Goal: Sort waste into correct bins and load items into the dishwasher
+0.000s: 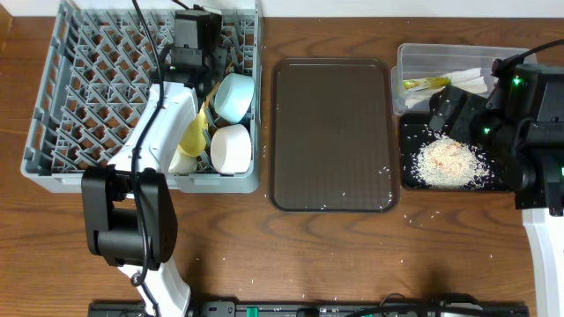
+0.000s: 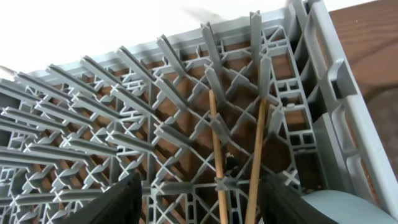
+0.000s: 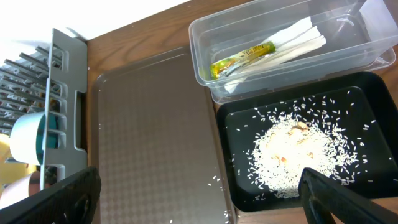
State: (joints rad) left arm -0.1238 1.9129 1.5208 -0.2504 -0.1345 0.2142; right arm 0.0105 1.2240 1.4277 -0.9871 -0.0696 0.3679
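Note:
My left gripper [image 2: 202, 202] hangs over the back right part of the grey dishwasher rack [image 1: 53, 106], jaws open. The two wooden chopsticks [image 2: 216, 143] lie on the pegs between its fingers, nearer the right one. A light blue bowl [image 1: 234, 97], a white bowl [image 1: 231, 147] and a yellow plate [image 1: 194, 132] stand in the rack's right side. My right gripper [image 3: 199, 199] is open and empty, above the black tray [image 3: 373, 124] holding the rice scraps [image 3: 292, 152]. The clear tub [image 3: 373, 56] holds the green-yellow wrapper [image 3: 242, 57] and white napkins [image 3: 292, 40].
A flat brown serving tray [image 1: 330, 132] lies between the rack and the bins, with a few loose rice grains along its right edge and on the table nearby. My left arm stretches over the rack's front right part.

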